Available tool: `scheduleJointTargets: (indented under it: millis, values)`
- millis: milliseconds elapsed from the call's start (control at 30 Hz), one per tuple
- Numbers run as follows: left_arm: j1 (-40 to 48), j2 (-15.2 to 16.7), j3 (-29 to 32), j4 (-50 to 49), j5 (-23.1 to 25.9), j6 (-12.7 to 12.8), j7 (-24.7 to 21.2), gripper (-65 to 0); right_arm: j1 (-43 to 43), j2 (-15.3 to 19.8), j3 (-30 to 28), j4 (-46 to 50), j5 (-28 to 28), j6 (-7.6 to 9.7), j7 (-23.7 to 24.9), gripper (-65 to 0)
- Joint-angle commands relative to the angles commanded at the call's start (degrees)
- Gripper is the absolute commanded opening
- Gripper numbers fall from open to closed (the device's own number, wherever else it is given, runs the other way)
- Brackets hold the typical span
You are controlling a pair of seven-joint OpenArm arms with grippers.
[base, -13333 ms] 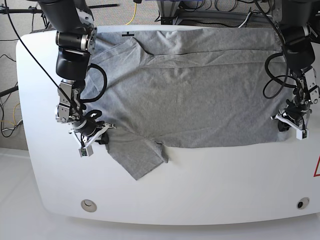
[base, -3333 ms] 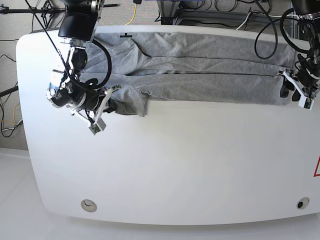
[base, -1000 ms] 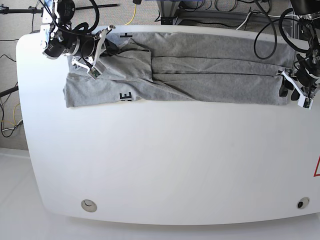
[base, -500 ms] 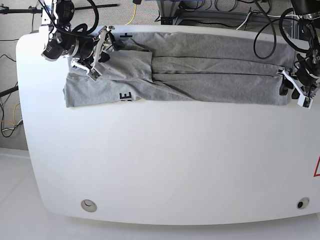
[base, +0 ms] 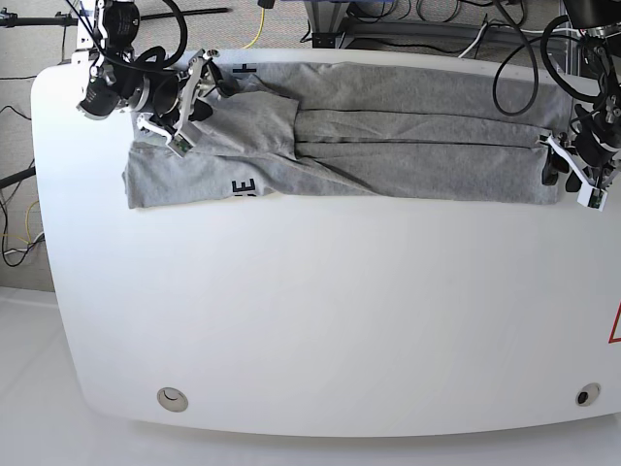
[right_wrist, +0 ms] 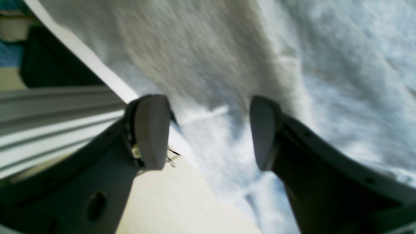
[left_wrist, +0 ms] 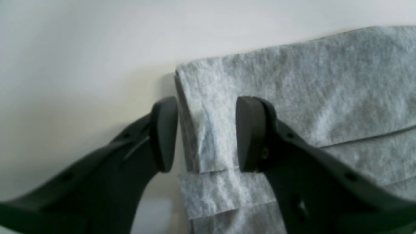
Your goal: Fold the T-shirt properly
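Observation:
The grey T-shirt lies folded into a long band across the far part of the white table, with black lettering showing near its left end. My right gripper hovers over the shirt's left end; the blurred right wrist view shows it open above the cloth with nothing between the fingers. At the band's right end, my left gripper is open. Its fingers straddle the layered edge of the shirt, one on the table, one over the cloth.
Cables and metal frames stand behind the table's far edge. An aluminium rail runs just past that edge beside my right gripper. Two round holes sit near the front edge, and a red triangle mark at the right.
The shirt went from spread flat to a long folded band, its left sleeve end laid over. In the last second my right gripper drew back slightly to the left; the left one stayed put.

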Motion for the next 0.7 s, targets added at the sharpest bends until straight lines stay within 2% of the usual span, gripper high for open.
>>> scheduleJointTargets:
  millis: [267,400,600,667,700]
  values:
    - [0.2,0.3,-0.1,0.2,0.2,0.0,-0.4,-38.1,1.2,-2.8,0.2,0.6,-1.6,0.0,1.7,-28.0]
    - [0.3,0.3,-0.2,0.1,0.3,0.0,-0.3,-37.9,2.2,-4.5,1.8,1.5,0.2,0.0,1.7,-28.0]
    - [0.6,0.3,-0.2,0.2,0.2,0.1,-0.3,-37.5,4.0,-7.5,6.5,2.7,7.0,0.0,0.5,-28.1]
    - [0.6,0.5,-0.2,0.3,-1.3,0.1,0.6,-37.3,4.4,-10.0,10.5,2.7,11.9,0.0,-0.8,-27.8]
    - [0.6,0.5,-0.3,0.4,-1.6,0.1,0.7,-37.2,4.4,-10.1,10.4,2.7,12.5,0.0,-1.0,-27.9]
